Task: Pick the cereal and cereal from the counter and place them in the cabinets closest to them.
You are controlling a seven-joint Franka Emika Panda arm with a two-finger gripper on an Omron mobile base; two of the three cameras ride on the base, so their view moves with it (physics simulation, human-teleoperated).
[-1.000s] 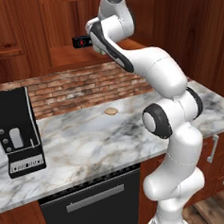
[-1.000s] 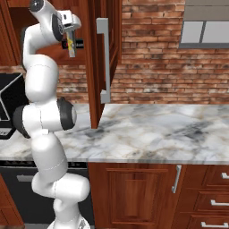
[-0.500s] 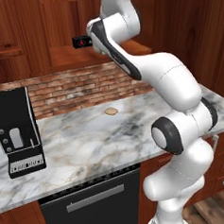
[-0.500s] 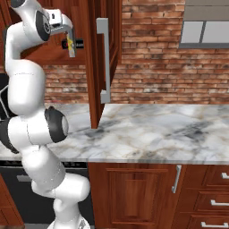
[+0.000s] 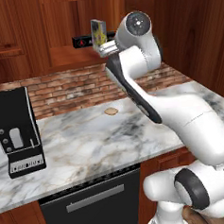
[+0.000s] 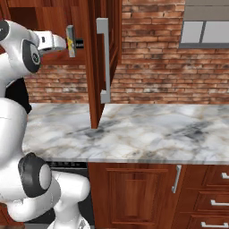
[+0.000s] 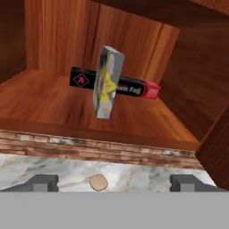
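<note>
A pale grey cereal (image 7: 107, 82) box with a yellow picture stands upright on the wooden shelf of the open cabinet (image 7: 44, 103), just in front of a long black-and-red box (image 7: 134, 88). My gripper (image 7: 114, 181) is open, its fingers spread wide, a short way back from the cereal and touching nothing. From the left base the cereal (image 5: 99, 33) shows on the shelf beside my gripper (image 5: 108, 47). From the right base the cereal (image 6: 70, 41) sits just past my gripper (image 6: 61, 42). The marble counter (image 5: 87, 144) lies below.
A black boxy appliance (image 5: 18, 132) stands on the counter's left. A small round tan thing (image 5: 111, 111) lies near the brick wall. The open cabinet door (image 6: 96, 89) with its silver handle (image 6: 105, 58) juts out to the right of my hand. A dishwasher (image 5: 87, 205) sits under the counter.
My gripper has drawn back out of the cabinet, and the cereal box now stands free on the shelf. The arm's elbow has swung lower and nearer the base.
</note>
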